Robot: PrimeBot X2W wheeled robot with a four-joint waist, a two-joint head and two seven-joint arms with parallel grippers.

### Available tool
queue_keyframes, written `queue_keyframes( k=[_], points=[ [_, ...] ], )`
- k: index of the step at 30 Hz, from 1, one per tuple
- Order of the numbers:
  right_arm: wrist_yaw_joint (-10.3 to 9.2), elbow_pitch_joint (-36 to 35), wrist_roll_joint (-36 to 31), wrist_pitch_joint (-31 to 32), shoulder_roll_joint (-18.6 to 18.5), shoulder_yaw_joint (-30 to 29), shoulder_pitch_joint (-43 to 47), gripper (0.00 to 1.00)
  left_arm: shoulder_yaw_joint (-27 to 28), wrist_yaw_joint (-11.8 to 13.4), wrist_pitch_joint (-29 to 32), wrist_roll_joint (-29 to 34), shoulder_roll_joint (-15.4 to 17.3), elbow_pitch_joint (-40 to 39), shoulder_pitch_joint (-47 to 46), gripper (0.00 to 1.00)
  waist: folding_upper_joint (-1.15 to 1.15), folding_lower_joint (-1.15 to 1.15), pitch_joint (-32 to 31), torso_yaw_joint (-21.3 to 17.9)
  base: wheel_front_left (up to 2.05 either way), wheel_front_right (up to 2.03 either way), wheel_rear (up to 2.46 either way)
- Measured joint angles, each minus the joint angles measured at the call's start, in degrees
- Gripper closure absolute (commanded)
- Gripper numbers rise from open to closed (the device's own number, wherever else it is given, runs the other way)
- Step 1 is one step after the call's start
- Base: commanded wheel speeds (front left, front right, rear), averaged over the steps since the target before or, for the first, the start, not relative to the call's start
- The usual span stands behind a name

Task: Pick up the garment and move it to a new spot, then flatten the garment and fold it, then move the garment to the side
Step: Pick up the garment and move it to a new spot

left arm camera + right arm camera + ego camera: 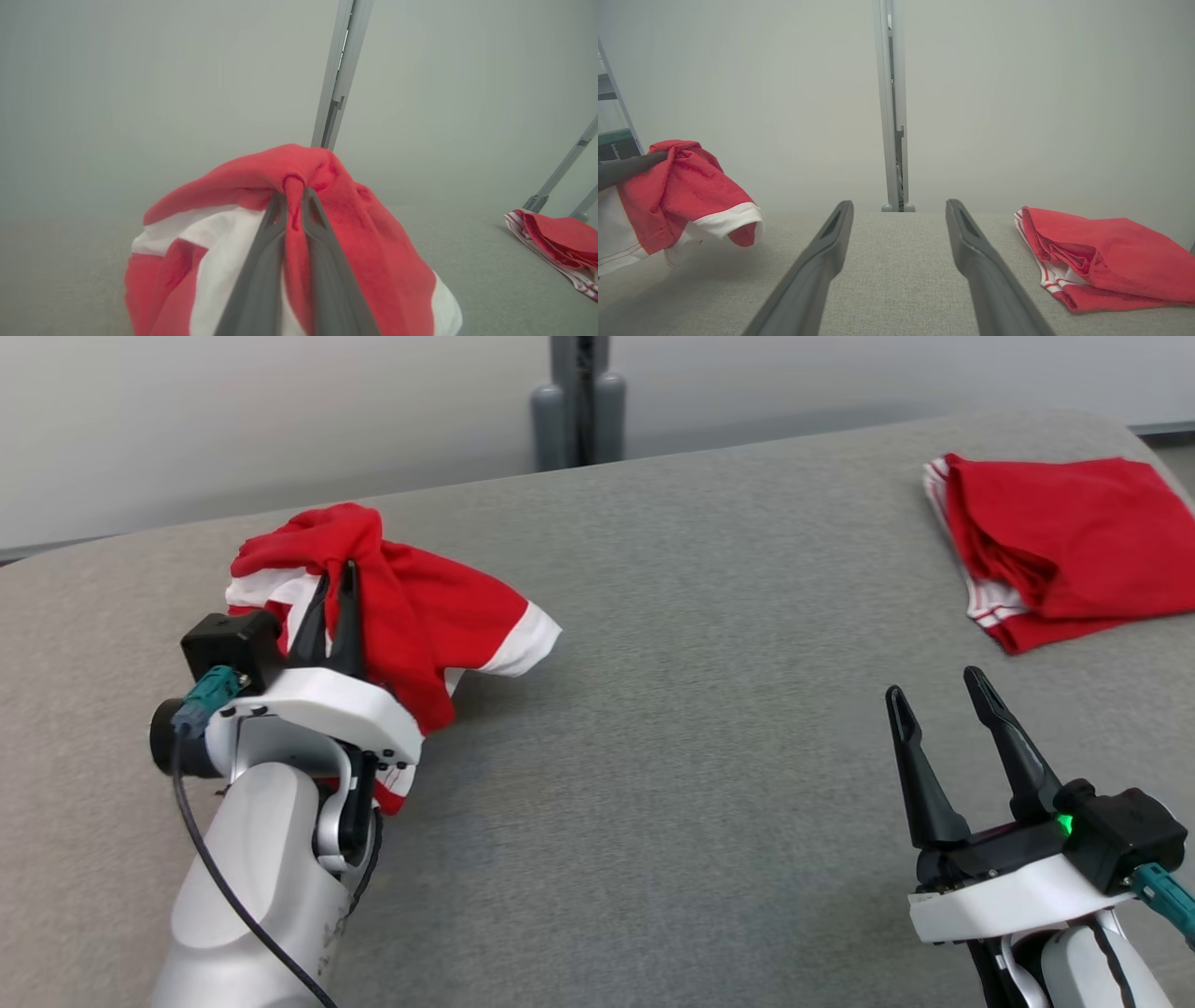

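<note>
Two grippers, two garments: the left gripper [338, 574] is pinching a fold of the bunched red-and-white garment [425, 607], jaws closed on it, cloth draping around its fingers, white-banded sleeve pointing right toward the grey table [709, 756] middle. The right gripper [934, 683] is hovering wide open. The folded red garment [1074, 546] is lying far right.

No readable text — no labels, brands, numbers, signs anywhere.
</note>
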Motion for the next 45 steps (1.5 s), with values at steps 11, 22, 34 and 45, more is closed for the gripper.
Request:
queue_keyframes(
  k=[11,22,34,45],
  points=[
    [0.00,-0.08,0.13,0.00,0.77,-0.15,-0.48,0.00,-7.15,1.48,3.50,-0.38,-0.31,-5.06,0.86,1.00,0.00,0.00,0.49,-9.06,0.00,0.00,0.00],
    [0.00,-0.23,0.36,0.00,1.16,0.46,-1.43,0.00,-15.14,2.35,3.68,-5.22,-0.36,-1.53,-0.86,1.00,0.00,0.00,2.32,-14.19,0.00,0.00,0.00],
    [0.00,0.15,0.69,-0.01,1.79,1.60,-2.50,0.00,-25.33,4.38,0.82,-13.76,-0.36,7.55,-1.88,0.00,0.00,0.00,3.73,-16.10,0.00,0.00,0.00],
    [0.00,0.03,1.09,-0.01,1.24,2.25,-2.17,0.00,-28.32,5.91,-4.24,-19.02,-0.34,4.83,-4.14,0.00,0.00,0.00,1.99,-11.90,0.00,0.00,0.00]
  ],
)
